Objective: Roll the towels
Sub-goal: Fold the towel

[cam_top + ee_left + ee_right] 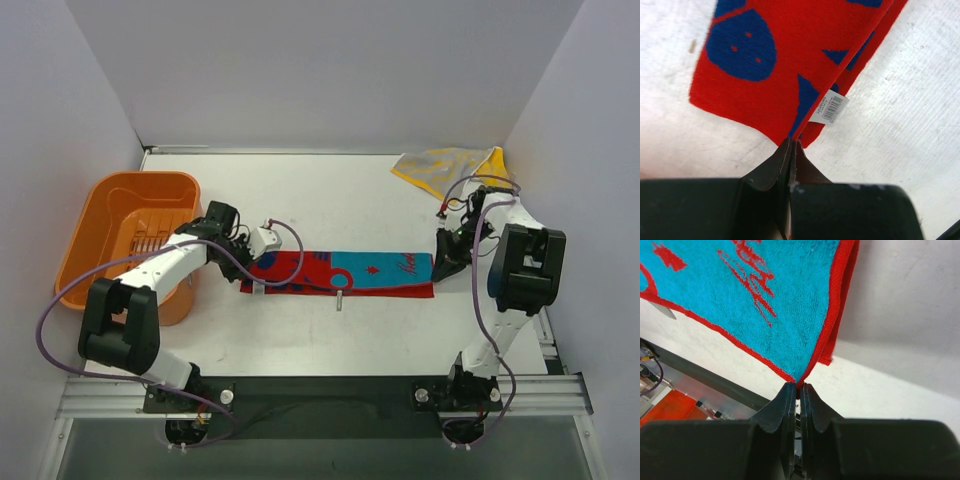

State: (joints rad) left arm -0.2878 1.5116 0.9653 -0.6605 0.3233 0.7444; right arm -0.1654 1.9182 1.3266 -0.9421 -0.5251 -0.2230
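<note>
Towel stretched left-to-right between both hands, left hand pinching the red corner, right hand pinching the turquoise corner.

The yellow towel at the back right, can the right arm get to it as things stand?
Probably not yet: the right gripper is shut on a corner of the red and turquoise towel and would have to let go first. Otherwise the yellow towel lies close behind that arm, nothing between.
</note>
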